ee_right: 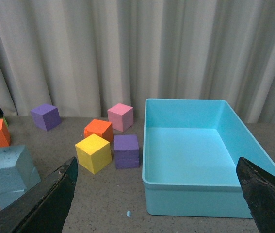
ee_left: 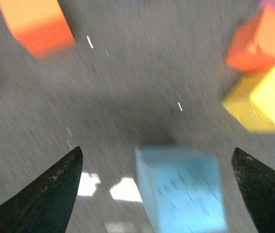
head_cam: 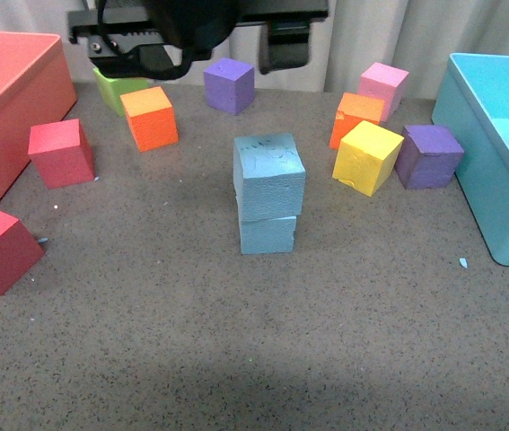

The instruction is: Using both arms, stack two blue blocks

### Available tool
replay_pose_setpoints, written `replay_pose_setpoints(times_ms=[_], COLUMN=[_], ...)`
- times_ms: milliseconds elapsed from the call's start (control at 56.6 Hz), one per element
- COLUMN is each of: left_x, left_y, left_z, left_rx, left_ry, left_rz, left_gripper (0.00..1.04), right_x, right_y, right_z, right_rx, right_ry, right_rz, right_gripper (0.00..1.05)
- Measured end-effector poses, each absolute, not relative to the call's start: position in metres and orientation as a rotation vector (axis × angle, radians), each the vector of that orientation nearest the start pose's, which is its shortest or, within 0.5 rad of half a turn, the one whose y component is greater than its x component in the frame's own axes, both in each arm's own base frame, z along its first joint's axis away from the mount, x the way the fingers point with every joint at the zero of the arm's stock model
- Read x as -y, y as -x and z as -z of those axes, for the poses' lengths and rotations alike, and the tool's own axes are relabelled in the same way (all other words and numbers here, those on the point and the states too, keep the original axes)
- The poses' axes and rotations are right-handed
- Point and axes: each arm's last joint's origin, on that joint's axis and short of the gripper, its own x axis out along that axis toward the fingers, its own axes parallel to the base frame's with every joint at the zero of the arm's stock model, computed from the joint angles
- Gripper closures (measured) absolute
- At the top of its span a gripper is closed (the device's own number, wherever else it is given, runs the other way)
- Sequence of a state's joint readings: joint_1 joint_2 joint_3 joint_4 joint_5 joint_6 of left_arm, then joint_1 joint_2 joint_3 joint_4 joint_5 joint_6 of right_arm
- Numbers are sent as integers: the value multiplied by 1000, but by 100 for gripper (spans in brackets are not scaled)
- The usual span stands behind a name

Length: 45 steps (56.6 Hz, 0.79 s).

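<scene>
While the turquoise bin (head_cam: 505, 135) stood at the far right and the red bin (head_cam: 12, 99) at the far left, the two blue blocks (head_cam: 268, 193) were already stacked in the middle of the table (head_cam: 254, 359), the upper one turned a little on the lower. The left gripper (ee_left: 154, 184) hung above the stack with its fingers (ee_left: 45, 194) spread wide, holding nothing. The right gripper (ee_right: 156, 194) was also wide open and empty, near the turquoise bin. To finish well, I think the left arm should rise straight up, so that no finger brushes the tower.
</scene>
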<state>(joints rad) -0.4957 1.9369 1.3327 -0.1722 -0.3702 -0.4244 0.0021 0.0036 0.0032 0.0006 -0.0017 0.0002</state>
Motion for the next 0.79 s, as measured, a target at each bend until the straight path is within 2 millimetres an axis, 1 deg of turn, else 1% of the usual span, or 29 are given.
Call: replay_pose_setpoints(times_ms=[18, 53, 88, 106, 124, 159, 177, 212, 229, 265, 300, 371, 388, 424, 477, 583, 671, 741, 794], left_x=[184, 166, 147, 140, 133, 117, 113, 102, 99, 88, 81, 68, 66, 59, 52, 39, 31, 26, 23], left_y=[-368, -354, -339, -333, -328, -313, -311, -300, -297, -286, -279, -262, -260, -250, -239, -219, -208, -198, -192], left_z=[-189, -176, -166, -166, -166, -175, -177, -186, -189, -193, -193, -186, -184, -178, -174, -175, -168, -161, -160], left_rx=[-652, -526, -403, -346, -287, -119, -91, -17, -3, 28, 33, 16, 12, -10, -20, -2, 8, -18, -24], left_ry=[46, -11, -35, -24, -19, 25, 29, 43, 46, 46, 40, 28, 26, 19, 13, 12, 12, 8, 6], left_rz=[-39, -20, 1, 4, 9, 14, 13, 12, 12, 3, -1, -4, -3, 3, 11, 10, 2, -1, 0], left_gripper=[23, 32, 41, 45, 48, 57, 59, 66, 68, 75, 81, 93, 95, 101, 101, 101, 101, 101, 101], right_x=[0, 0, 0, 0, 0, 0, 0, 0, 0, 0, 0, 0, 0, 0, 0, 0, 0, 0, 0], right_y=[-98, -98, -98, -98, -98, -98, -98, -98, -98, -98, -98, -98, -98, -98, -98, -98, -98, -98, -98], right_z=[-164, -164, -164, -164, -164, -164, -164, -164, -164, -164, -164, -164, -164, -164, -164, -164, -164, -164, -164], right_rx=[0, 0, 0, 0, 0, 0, 0, 0, 0, 0, 0, 0, 0, 0, 0, 0, 0, 0, 0], right_ry=[-1, -1, -1, -1, -1, -1, -1, -1, -1, -1, -1, -1, -1, -1, -1, -1, -1, -1, -1], right_rz=[-4, -3, -1, -1, -1, -1, -1, -1, -2, -3, -3, -3, -4, -3, -3, -3, -3, -4, -4], right_gripper=[9, 9, 9, 9, 9, 9, 9, 9, 9, 9, 9, 9, 9, 9, 9, 9, 9, 9, 9])
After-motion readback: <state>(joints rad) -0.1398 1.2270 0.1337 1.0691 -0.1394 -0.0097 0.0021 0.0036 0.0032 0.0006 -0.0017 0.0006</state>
